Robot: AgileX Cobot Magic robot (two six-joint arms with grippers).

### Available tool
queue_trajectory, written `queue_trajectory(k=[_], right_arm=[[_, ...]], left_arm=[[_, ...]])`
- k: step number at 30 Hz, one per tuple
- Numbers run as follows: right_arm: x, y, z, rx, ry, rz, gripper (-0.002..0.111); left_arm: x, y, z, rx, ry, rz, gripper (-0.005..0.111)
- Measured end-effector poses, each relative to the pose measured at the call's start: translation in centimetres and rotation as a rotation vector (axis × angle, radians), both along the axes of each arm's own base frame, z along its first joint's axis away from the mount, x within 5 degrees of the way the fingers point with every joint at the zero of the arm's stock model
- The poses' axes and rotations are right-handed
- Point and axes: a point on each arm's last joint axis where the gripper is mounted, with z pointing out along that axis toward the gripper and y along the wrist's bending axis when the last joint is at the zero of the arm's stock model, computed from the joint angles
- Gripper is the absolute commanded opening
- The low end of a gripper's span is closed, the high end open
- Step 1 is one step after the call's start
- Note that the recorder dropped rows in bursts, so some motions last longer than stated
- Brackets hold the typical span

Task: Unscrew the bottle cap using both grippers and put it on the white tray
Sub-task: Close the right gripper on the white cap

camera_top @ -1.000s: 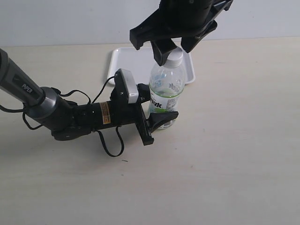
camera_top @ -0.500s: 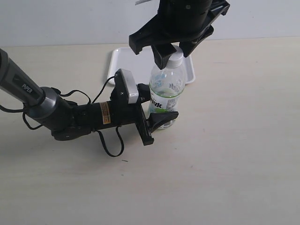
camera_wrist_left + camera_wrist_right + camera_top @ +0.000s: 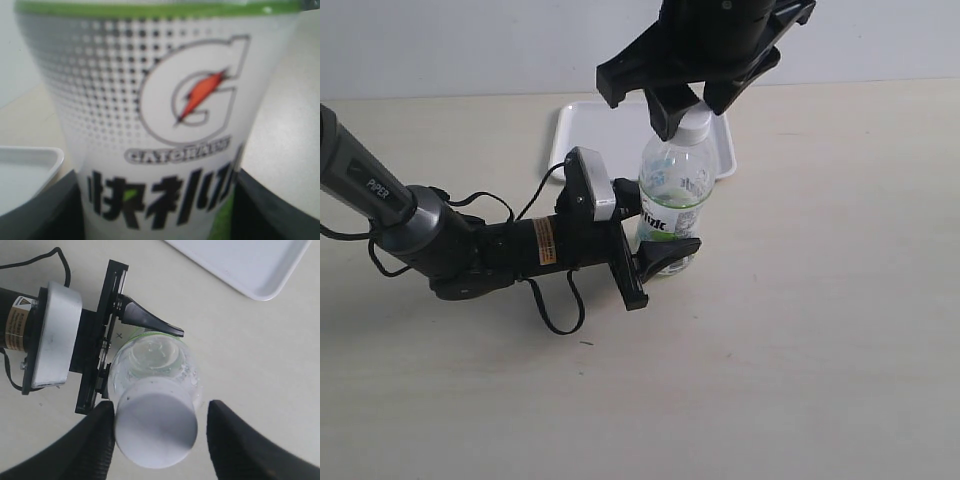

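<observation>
The clear bottle [image 3: 675, 195] is held upright above the table, its white label [image 3: 160, 125] filling the left wrist view. My left gripper [image 3: 665, 237] is shut on the bottle's lower body, black fingers [image 3: 45, 210] pressed against both sides. The white ribbed bottle cap [image 3: 695, 122] sits on the neck. My right gripper [image 3: 692, 112] hangs over it from above, open. In the right wrist view the cap [image 3: 156, 430] lies between the fingers [image 3: 90, 445]: one touches its side, the other stands a little apart. The white tray [image 3: 585, 130] lies behind the bottle.
The left arm, with its grey-white camera block [image 3: 590, 185], orange sticker and a looping black cable [image 3: 555, 310], lies low across the table left of the bottle. The tray's corner [image 3: 250, 265] is close beyond the bottle. Bare tabletop lies to the right and in front.
The right gripper has shifted slightly around the cap, dipping and then lifting a little. The left gripper and the bottle have not moved.
</observation>
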Motion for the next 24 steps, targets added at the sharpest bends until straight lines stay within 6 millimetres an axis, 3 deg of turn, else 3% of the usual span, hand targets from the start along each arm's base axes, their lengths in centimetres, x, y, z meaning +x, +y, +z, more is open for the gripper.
queue_trajectory(k=[9,13,17,24], right_arm=[[-0.05,-0.01,0.09,0.003,-0.001,0.000,0.049],[-0.07,0.01,0.09,0.006,0.001,0.000,0.032],[-0.07,0.01,0.09,0.006,0.001,0.000,0.001],[-0.07,0.01,0.09,0.003,0.000,0.010,0.000]], left_arm=[[0.00,0.00,0.00,0.000,0.000,0.000,0.000],[0.00,0.00,0.00,0.000,0.000,0.000,0.000],[0.00,0.00,0.00,0.000,-0.002,0.000,0.000],[0.00,0.00,0.00,0.000,-0.002,0.000,0.000]])
